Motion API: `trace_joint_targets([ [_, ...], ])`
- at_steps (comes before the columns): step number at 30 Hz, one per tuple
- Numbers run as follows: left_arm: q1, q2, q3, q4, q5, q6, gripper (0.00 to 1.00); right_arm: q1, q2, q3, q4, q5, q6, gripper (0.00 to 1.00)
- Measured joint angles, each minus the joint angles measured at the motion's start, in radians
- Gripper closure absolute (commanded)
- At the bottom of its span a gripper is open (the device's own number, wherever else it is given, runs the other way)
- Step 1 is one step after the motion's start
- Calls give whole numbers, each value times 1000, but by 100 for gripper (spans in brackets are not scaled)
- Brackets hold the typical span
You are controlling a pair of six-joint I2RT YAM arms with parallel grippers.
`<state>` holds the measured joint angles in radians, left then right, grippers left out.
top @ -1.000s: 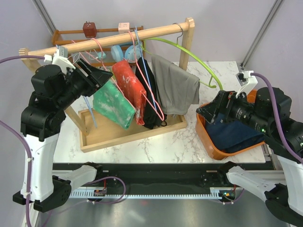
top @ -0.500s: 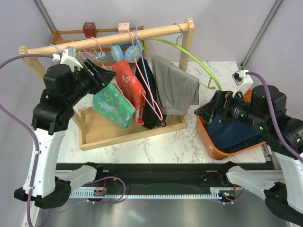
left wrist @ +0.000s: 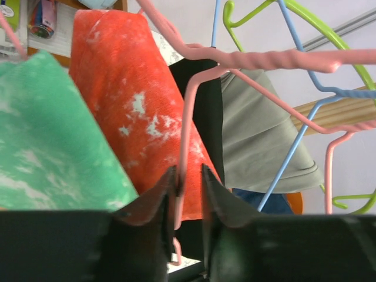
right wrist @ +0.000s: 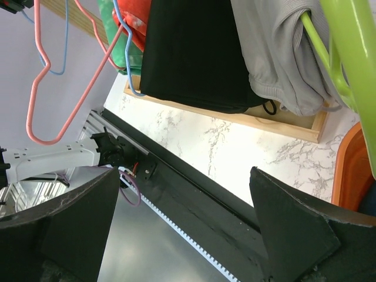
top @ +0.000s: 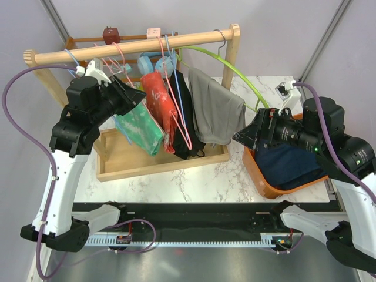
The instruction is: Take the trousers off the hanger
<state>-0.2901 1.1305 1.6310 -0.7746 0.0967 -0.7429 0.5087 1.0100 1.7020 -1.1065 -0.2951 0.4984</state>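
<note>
L hand (left wrist: 188,170) astride pink hanger (left wrist: 276,59), grip unclear, navy trousers (left wrist: 208,117) mostly hidden

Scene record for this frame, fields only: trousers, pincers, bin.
mint-green trousers: hanging on rack, left of red garment
dark trousers: hanging between red garment and grey garment
left pincer: jaws narrowly apart around the pink hanger
right pincer: wide open, empty, facing rack
orange bin: holds dark blue cloth

Left arm (top: 59,170): raised, forearm angled up and inward. Left gripper (left wrist: 188,174): jaws close together, a narrow gap between them (not fully closed). Right arm (top: 346,155): reaching inward at mid-height. Right gripper (right wrist: 182,226): jaws spread wide, holding nothing.
</note>
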Motion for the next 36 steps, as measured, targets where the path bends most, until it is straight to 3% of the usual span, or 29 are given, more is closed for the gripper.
trace_joint_targets([
  [1,0,0,-2,-2,1,3,84,0,0,0,2,-1,1,2],
  [9,-2,-27,-9,-12,9,2,98,0,-3,0,15,-3,3,2],
  [24,-4,-60,136,-105,73,-28,98,0,13,16,56,-78,-11,4],
  [30,-4,-65,188,-106,119,-53,98,0,72,122,95,-162,-20,4],
  [36,-4,-64,209,-112,166,-85,98,0,141,239,246,-280,24,4],
])
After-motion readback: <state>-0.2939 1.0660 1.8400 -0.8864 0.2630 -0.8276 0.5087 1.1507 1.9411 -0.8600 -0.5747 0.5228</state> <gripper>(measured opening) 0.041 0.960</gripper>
